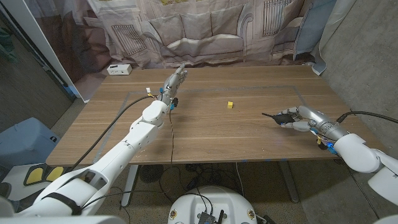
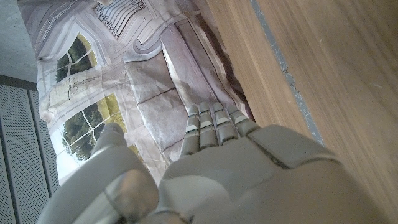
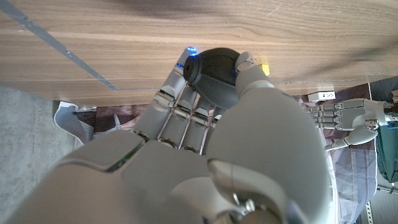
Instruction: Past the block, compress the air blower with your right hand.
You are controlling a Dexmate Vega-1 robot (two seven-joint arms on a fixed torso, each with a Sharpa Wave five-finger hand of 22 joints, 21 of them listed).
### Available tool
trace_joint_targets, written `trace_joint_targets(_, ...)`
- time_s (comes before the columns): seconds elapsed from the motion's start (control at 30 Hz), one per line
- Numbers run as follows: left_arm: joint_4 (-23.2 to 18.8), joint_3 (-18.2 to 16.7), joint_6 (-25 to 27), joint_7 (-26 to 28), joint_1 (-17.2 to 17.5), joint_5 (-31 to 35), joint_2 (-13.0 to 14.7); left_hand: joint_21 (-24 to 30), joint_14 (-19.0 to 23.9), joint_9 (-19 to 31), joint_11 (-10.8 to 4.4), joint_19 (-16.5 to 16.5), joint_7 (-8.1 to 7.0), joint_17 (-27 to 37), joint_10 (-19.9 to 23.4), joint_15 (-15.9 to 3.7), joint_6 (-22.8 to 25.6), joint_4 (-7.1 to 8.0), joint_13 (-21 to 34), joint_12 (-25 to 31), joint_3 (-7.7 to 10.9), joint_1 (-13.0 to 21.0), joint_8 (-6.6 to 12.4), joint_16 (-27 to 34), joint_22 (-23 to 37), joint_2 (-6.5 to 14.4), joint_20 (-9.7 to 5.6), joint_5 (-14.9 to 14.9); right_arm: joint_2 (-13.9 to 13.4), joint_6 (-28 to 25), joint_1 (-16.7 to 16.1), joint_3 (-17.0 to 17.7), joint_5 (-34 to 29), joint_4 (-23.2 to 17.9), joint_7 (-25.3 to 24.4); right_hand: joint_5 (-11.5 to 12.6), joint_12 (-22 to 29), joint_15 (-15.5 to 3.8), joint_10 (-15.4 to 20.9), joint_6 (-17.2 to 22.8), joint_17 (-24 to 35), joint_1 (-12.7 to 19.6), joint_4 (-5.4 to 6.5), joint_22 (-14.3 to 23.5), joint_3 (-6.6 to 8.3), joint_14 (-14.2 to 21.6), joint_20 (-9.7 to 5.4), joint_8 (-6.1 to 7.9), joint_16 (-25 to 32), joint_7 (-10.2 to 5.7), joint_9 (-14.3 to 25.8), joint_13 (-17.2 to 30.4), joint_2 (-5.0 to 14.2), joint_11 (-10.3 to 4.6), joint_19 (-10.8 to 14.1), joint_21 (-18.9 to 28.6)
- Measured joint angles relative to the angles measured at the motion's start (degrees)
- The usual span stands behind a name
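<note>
The black air blower (image 1: 280,116) is gripped by my right hand (image 1: 303,119) near the table's right edge, its thin nozzle pointing left. In the right wrist view my fingers (image 3: 180,102) and thumb wrap the blower's round bulb (image 3: 211,73). A small yellow block (image 1: 230,104) sits on the wood left of the hand and a little farther back; its corner peeks past the thumb as the block (image 3: 265,68). My left hand (image 1: 175,78) hovers at the back left with straight fingers (image 2: 214,124), holding nothing.
A white box (image 1: 119,69) lies at the table's far left corner. Grey tape lines (image 1: 205,91) mark a rectangle on the wooden table (image 1: 211,137). A printed curtain (image 1: 205,28) hangs behind. A cable (image 1: 171,134) runs along my left arm.
</note>
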Motion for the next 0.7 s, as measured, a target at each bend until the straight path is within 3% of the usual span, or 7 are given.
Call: trace_joint_targets(0.7, -0.52, 0.1, -0.14, 0.01, 0.06, 0.08, 0.03, 0.0, 0.0, 0.0, 0.0, 0.0, 0.0, 0.0, 0.0, 0.0, 0.0, 0.0, 0.0, 0.0, 0.0, 0.0, 0.0, 0.0, 0.0, 0.0, 0.0, 0.0, -2.37, -0.84, 0.05, -2.32, 1.34, 1.08, -0.16, 0.0, 0.21, 0.0, 0.0, -0.01, -0.01, -0.32, -0.02, 0.0, -0.02, 0.01, -0.01, -0.03, -0.22, -0.01, -0.01, 0.01, 0.32, 0.0, 0.01, 0.0)
